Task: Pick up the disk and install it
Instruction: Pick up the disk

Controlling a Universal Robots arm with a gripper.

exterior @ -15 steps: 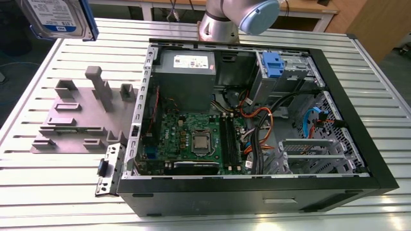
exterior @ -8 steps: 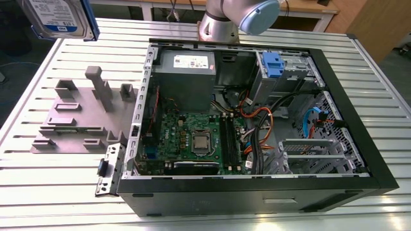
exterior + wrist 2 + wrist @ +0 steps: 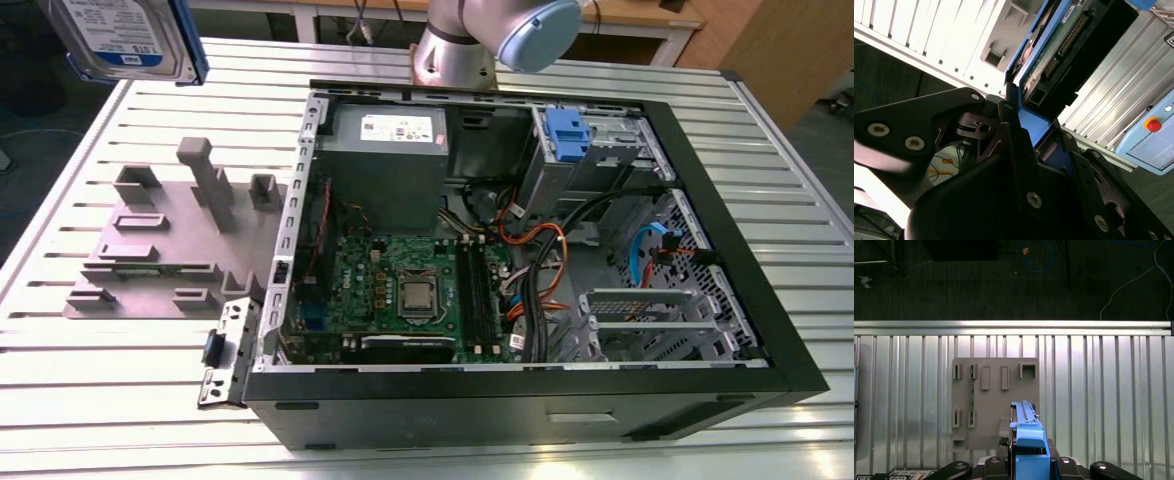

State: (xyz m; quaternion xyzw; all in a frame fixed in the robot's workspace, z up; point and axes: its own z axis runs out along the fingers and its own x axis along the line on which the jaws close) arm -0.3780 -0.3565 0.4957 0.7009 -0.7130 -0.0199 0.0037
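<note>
While exterior view shows disk [image 3: 127,38] aloft, second wrist view shows fingers [image 3: 1016,150] clamped on its edge.

The gripper [image 3: 1041,140], poised high, clamps the disk [image 3: 120,35] between its jaws.

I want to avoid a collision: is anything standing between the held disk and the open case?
Nothing visible. The gripper holds the disk high over the table; the grey fixture sits lower, and the case is open on top.
</note>
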